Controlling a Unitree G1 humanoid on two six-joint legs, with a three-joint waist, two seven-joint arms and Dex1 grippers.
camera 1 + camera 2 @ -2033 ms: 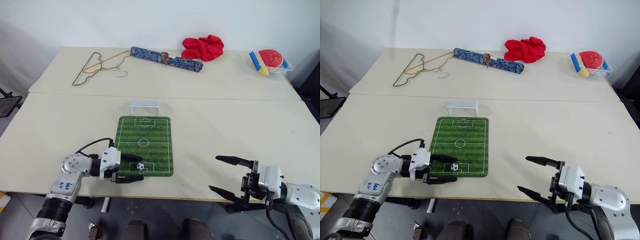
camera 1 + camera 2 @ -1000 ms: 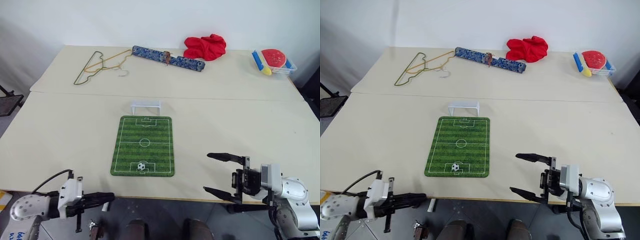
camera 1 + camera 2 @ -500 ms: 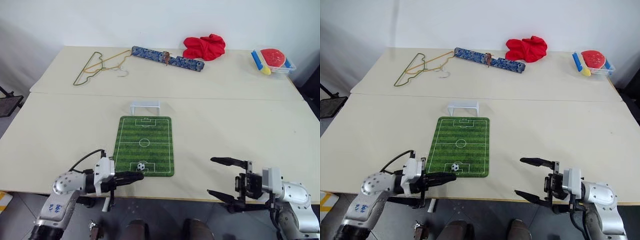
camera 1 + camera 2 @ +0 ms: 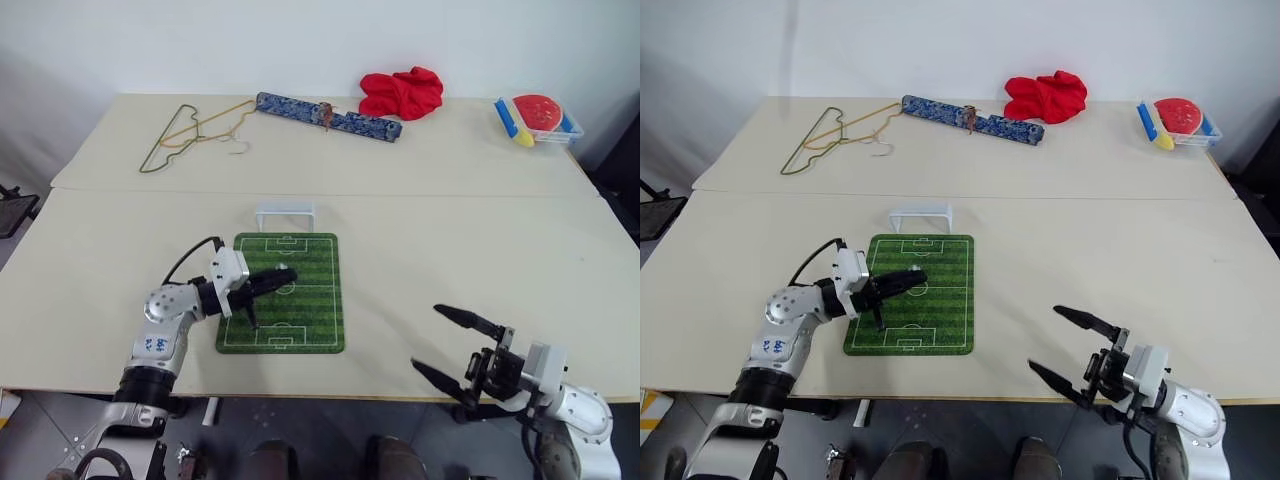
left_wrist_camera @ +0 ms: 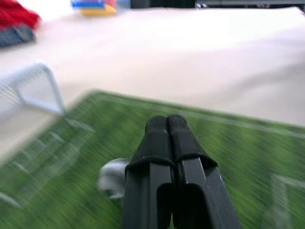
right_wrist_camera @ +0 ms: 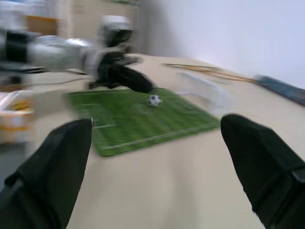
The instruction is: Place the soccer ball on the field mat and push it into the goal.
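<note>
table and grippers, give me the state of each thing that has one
soccer ball: on the field mat, near the centre circle, just ahead of the left fingertips, not in the goal
goal: upright, off the mat's far end, empty
left gripper: shut, over the mat
right gripper: open, empty, at the table's near edge
red cloth: crumpled

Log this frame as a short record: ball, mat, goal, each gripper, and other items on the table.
ball: soccer ball on the field mat, near the centre circle, at the left gripper's tips
goal: goal on the table just beyond the mat's far end, ball not in it
left gripper: left gripper shut, low over the mat
right gripper: right gripper open, near the table's front edge
other items: wire hangers, red cloth
</note>
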